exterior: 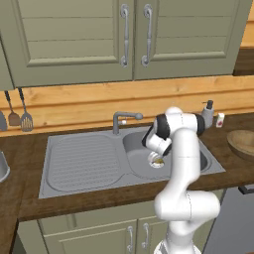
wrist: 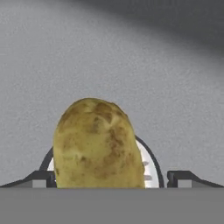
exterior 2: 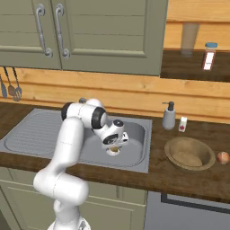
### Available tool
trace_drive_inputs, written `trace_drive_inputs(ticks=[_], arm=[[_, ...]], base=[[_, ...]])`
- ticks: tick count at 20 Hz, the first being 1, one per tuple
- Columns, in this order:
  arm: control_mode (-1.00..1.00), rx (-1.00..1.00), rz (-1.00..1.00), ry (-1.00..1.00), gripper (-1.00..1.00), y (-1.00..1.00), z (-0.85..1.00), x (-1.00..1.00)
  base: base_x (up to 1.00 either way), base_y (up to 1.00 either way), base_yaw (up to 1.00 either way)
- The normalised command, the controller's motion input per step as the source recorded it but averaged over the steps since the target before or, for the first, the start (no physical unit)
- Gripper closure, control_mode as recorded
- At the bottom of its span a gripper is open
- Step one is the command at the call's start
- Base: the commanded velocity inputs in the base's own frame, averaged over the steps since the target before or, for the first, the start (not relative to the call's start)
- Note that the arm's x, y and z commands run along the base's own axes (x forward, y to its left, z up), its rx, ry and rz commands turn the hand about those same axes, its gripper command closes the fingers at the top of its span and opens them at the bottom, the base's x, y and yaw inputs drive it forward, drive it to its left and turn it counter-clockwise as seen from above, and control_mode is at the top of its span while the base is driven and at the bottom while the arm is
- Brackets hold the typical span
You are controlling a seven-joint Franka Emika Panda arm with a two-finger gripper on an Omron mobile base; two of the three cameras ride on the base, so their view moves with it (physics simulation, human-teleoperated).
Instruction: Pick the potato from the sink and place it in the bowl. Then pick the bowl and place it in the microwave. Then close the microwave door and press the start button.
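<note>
The potato (wrist: 96,144), oval and yellowish-brown, lies on the drain ring (wrist: 151,168) in the basin of the grey sink (exterior: 84,158). My gripper (wrist: 111,179) is down in the basin, open, with one dark fingertip (wrist: 41,179) on each side of the potato and a gap to each. From the base views the gripper (exterior: 158,158) (exterior 2: 115,147) hangs just over the potato (exterior 2: 115,150). The wooden bowl (exterior 2: 189,154) (exterior: 243,144) stands on the counter right of the sink and holds nothing. The microwave and its door are out of view.
A bent faucet (exterior: 124,119) stands behind the basin. A soap dispenser (exterior 2: 169,116) and a small carton (exterior 2: 183,124) sit behind the bowl, and a small round reddish item (exterior 2: 223,157) lies to its right. Utensils (exterior: 20,114) hang on the wall at left. Cabinets hang overhead.
</note>
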Motion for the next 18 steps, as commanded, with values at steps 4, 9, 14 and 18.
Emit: trace_drive_inputs(ticks=[4, 9, 14, 18], arm=[[-1.0, 0.0, 0.0, 0.0, 1.0, 0.01, -0.25, 0.02], [-1.0, 0.0, 0.03, 0.0, 1.0, 0.04, -0.07, -0.04], [-1.0, 0.0, 0.05, 0.0, 1.0, 0.0, 0.05, -0.28], [-1.0, 0.0, 0.0, -0.2, 1.0, 0.0, 0.78, -0.64]], base=[[0.0, 0.0, 0.0], [0.0, 0.0, 0.0], [0.0, 0.0, 0.0], [0.0, 0.0, 0.0]])
